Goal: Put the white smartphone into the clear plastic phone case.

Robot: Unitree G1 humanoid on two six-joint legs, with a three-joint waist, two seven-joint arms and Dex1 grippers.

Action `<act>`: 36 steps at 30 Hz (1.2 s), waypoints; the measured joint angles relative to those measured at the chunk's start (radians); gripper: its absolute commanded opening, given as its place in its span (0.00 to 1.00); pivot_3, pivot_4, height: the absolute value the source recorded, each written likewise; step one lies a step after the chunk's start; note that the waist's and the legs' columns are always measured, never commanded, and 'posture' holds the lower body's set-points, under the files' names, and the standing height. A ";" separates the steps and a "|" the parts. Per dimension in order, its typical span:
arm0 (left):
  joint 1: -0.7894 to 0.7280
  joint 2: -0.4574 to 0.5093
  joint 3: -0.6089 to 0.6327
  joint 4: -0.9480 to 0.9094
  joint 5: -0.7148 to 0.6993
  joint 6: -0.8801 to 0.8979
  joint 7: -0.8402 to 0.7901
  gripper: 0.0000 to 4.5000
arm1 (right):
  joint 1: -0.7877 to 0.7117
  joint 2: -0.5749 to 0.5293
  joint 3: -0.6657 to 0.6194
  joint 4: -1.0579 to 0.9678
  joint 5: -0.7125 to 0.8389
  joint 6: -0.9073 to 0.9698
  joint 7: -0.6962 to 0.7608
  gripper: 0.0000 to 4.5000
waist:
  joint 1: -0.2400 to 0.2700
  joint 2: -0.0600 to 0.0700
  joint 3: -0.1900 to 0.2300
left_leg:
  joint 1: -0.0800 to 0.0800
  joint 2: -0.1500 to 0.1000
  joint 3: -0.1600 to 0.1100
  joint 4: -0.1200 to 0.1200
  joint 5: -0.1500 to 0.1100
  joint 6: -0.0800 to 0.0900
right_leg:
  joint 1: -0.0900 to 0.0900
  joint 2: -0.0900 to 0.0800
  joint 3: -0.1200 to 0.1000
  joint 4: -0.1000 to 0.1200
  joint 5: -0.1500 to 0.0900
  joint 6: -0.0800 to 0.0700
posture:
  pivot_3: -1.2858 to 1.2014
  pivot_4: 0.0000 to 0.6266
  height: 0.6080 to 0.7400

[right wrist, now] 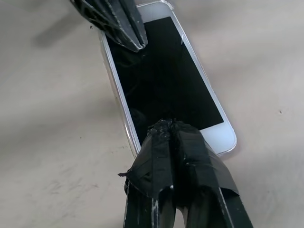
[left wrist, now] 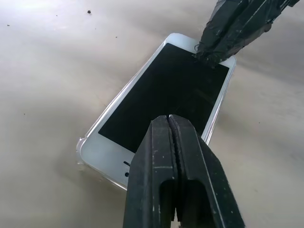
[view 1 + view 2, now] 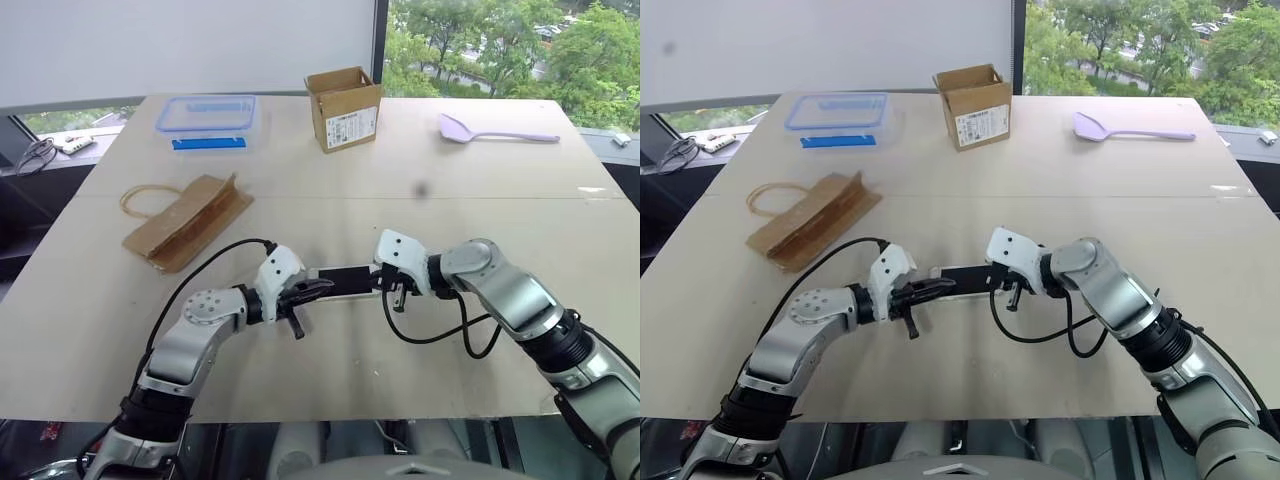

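Flat white smartphone [image 2: 161, 95], glossy black screen, lies centre-near on matte counter [image 3: 330, 190] inside clear case [image 2: 81, 145]. L gripper [image 2: 172, 121] & R gripper [image 1: 171, 124] fingers pressed together on opposite ends. Cardboard box [image 3: 343, 106] far.

cardboard box [image 3: 344, 106] label, print unreadable

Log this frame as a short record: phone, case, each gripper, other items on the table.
phone: white smartphone flat on the table, screen up
case: clear case edge shows around the phone's corner; phone appears seated in it
left gripper: shut, tips on one end of the phone
right gripper: shut, tips on the other end
other: cardboard box, blue-lidded container, lilac spatula, paper bag
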 measured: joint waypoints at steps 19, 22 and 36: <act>0.000 -0.018 -0.019 0.000 0.011 0.004 0.002 0.00 | -0.007 0.049 -0.010 0.006 0.027 0.108 -0.066 0.00 | -0.001 -0.002 -0.012 | 0.002 0.000 0.000 -0.001 0.000 0.000 | 0.000 -0.002 0.000 -0.001 0.000 0.000 | 0.52 0.24 1.00; 0.000 -0.019 -0.023 0.000 0.011 0.004 0.005 0.00 | -0.004 0.054 -0.010 0.008 0.027 0.108 -0.072 0.00 | -0.001 -0.002 -0.013 | 0.002 0.000 0.000 -0.002 0.000 0.000 | 0.000 -0.002 0.000 -0.001 0.000 0.000 | 0.52 0.24 1.00; 0.045 -0.044 -0.024 -0.033 0.008 0.039 0.066 0.00 | 0.002 0.072 -0.016 0.021 0.052 0.171 -0.113 0.00 | 0.001 -0.001 -0.027 | 0.010 0.000 0.000 -0.012 -0.002 -0.004 | 0.001 -0.012 0.003 -0.003 -0.003 0.003 | 0.52 0.24 1.00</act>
